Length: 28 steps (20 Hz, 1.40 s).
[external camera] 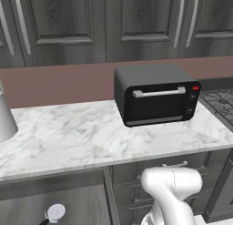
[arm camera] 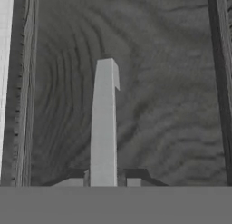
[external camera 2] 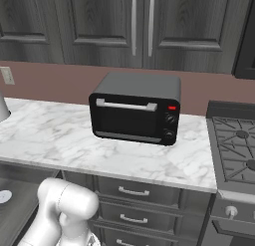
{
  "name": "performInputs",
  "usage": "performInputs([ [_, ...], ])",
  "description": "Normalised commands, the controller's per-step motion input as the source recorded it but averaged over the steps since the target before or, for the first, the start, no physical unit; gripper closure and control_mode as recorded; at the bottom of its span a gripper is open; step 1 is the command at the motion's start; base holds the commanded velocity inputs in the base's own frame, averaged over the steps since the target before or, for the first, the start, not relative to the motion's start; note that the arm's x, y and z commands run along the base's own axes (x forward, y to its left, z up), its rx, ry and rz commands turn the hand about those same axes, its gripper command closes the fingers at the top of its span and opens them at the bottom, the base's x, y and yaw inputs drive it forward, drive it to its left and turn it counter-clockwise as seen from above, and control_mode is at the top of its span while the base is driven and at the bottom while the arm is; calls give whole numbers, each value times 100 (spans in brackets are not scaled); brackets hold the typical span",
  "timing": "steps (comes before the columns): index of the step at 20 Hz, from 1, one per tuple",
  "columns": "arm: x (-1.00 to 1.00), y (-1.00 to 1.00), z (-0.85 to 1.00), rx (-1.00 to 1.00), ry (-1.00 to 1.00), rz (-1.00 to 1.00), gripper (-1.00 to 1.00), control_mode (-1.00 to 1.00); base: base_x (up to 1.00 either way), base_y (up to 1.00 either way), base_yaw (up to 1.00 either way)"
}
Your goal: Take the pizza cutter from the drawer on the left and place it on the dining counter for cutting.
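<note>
The drawer [external camera: 77,203] stands pulled out under the marble counter at the lower left. In it lies the pizza cutter [external camera: 54,213], a round silvery wheel on a short black handle; its wheel also shows at the left edge of the right base view [external camera 2: 4,196]. In the hand view my gripper [arm camera: 103,177] is against the drawer's dark wood-grain front [arm camera: 163,105]. Its two dark fingertips [arm camera: 136,175] sit tight on either side of the silver drawer handle [arm camera: 104,119]. The dining counter is out of view.
A black toaster oven [external camera: 154,94] stands on the marble counter [external camera: 68,137] backed by dark wall cabinets. A stove [external camera 2: 236,145] adjoins it on the right. Closed drawers [external camera 2: 134,192] sit below. My white arm [external camera: 170,187] rises in front of them.
</note>
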Motion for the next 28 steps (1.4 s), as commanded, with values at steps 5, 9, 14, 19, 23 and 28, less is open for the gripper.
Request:
performInputs([
  [5,-36,0,2,0,0,0,-100,-100,0,0,0],
  [9,-77,0,32,0,0,-1,-100,-100,0,0,0],
  [14,-89,6,57,1,0,-4,-100,-100,0,0,0],
  [19,-75,26,82,0,0,-6,-100,-100,0,0,0],
  [23,-39,27,100,1,-1,-6,-100,-100,0,0,0],
  [28,-21,36,100,2,0,-6,-100,-100,0,0,0],
])
